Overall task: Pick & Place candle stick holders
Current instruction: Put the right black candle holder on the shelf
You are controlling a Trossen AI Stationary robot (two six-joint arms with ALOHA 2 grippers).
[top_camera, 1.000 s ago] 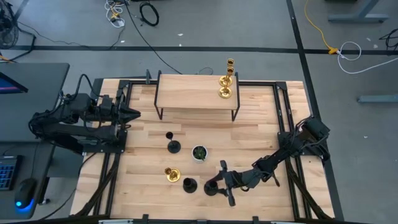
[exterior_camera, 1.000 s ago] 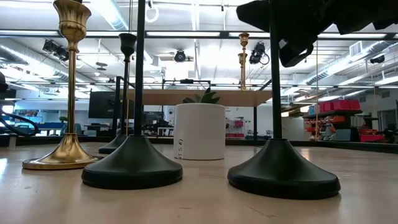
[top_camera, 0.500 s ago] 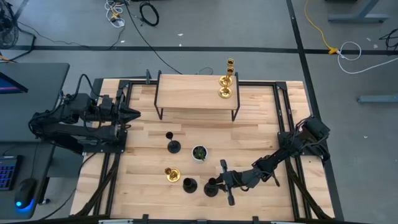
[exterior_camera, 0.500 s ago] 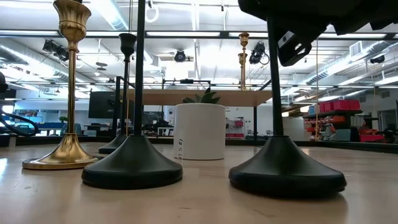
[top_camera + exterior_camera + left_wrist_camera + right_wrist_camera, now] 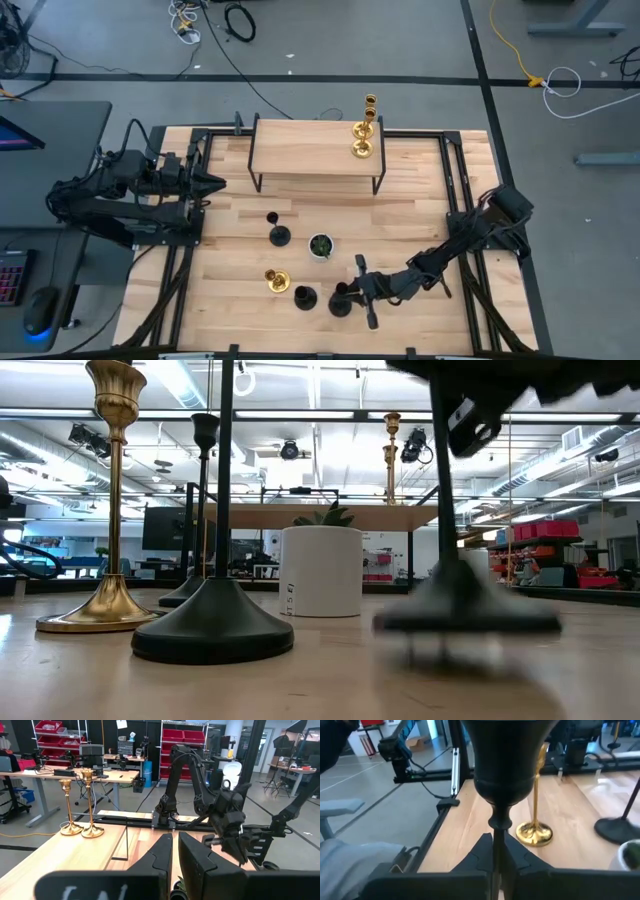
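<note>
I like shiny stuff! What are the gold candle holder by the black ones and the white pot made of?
The gold candle stick holder looks like polished metal, maybe brass: it mirrors the ceiling lights. The white pot looks like matte ceramic or plastic: smooth, with no glare.

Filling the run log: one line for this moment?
right gripper: shut on black holder stem; base off table; left gripper: waiting, left edge
</note>
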